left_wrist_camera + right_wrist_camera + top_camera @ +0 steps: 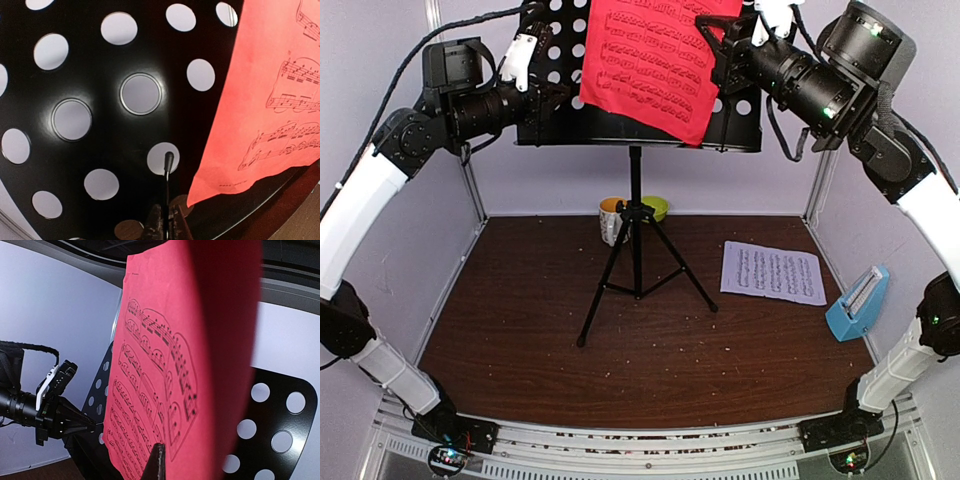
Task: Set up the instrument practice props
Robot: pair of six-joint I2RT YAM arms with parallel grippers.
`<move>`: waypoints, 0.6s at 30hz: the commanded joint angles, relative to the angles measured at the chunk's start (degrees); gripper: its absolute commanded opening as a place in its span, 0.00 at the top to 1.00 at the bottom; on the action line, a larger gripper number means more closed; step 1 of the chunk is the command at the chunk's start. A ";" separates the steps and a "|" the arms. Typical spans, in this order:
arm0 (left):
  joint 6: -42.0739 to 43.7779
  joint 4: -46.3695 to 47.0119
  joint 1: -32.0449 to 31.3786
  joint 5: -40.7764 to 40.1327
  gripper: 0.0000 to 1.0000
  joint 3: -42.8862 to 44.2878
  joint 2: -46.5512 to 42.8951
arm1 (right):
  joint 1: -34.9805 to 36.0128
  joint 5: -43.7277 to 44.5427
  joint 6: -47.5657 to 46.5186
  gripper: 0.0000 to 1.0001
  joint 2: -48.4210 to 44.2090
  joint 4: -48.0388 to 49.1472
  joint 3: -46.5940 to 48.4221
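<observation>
Against the black perforated metal desk [620,128], the right gripper [717,45] clamps the red sheet-music page [650,55] flat; the left gripper [563,97], clenched on a thin black wire [168,165], likely steadies the stand.

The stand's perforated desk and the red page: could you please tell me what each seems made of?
The desk looks like sheet metal with a glossy black coat: cleanly punched round holes and bright glints around them. The red page looks like matte paper: it hangs limp, curls at one edge and carries printed notes.
</observation>
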 commanded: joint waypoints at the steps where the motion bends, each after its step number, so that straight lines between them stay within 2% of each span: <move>1: -0.11 11.33 0.49 0.02 1.00 -7.43 -6.51 | -0.51 1.74 -0.51 1.00 0.06 2.91 0.83; 7: 1.22 19.65 0.49 0.74 1.00 -12.81 -9.32 | -0.64 2.15 -2.39 1.00 1.24 3.73 1.54; 18: 6.62 30.86 0.49 12.36 1.00 -21.37 -11.50 | -1.40 -1.65 -5.13 1.00 5.85 3.07 6.62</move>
